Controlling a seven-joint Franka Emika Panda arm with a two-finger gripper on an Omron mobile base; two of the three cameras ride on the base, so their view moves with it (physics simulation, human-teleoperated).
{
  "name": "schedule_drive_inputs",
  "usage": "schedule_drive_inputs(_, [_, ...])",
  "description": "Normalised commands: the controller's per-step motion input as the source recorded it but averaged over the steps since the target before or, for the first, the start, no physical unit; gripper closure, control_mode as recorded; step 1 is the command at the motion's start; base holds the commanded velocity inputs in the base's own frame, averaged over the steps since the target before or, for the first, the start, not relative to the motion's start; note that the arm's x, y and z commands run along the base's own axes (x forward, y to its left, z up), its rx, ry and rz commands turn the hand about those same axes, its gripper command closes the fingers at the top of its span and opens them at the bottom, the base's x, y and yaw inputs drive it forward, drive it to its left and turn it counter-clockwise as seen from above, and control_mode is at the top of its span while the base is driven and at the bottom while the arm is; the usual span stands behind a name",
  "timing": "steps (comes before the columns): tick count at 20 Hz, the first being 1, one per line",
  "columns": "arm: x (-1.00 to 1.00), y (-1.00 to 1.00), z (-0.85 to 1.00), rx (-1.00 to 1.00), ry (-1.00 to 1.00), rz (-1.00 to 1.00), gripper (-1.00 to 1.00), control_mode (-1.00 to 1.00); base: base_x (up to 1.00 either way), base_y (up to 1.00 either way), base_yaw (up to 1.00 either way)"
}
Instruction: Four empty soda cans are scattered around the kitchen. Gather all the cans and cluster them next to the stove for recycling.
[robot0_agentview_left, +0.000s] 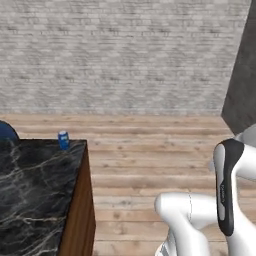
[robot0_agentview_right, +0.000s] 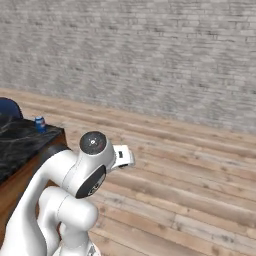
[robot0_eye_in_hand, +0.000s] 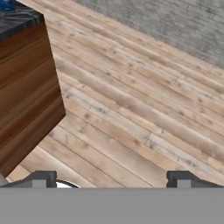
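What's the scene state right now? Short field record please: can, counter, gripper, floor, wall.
can: one blue and white soda can upright near the far corner of the counter
counter: black marble top on a wood-sided cabinet
gripper: gripper open, nothing between the fingertips, pointing at bare floor beside the cabinet
floor: wooden planks
wall: pale grey brick
other: dark blue rounded object at the counter's far left edge, cannot tell what it is

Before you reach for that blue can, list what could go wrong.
1. The blue can stands at the far corner of the marble counter, near the edge; a nudge could tip it off.
2. The open gripper points at the wooden floor, not the can; the arm must swing past the counter's wooden side.
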Motion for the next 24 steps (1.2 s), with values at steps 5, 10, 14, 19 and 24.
schedule_drive_inputs(5, [0.0,0.0,0.0,0.0,0.0,0.0,-1.0,1.0,-0.03,0.0,0.5])
schedule_drive_inputs(10, [0.0,0.0,0.0,0.0,0.0,0.0,-1.0,1.0,-0.04,0.0,0.5])
schedule_drive_inputs(14, [0.0,0.0,0.0,0.0,0.0,0.0,-1.0,1.0,-0.04,0.0,0.47])
schedule_drive_inputs(19, [0.0,0.0,0.0,0.0,0.0,0.0,-1.0,1.0,-0.04,0.0,0.46])
schedule_drive_inputs(24, [0.0,0.0,0.0,0.0,0.0,0.0,-1.0,1.0,-0.04,0.0,0.45])
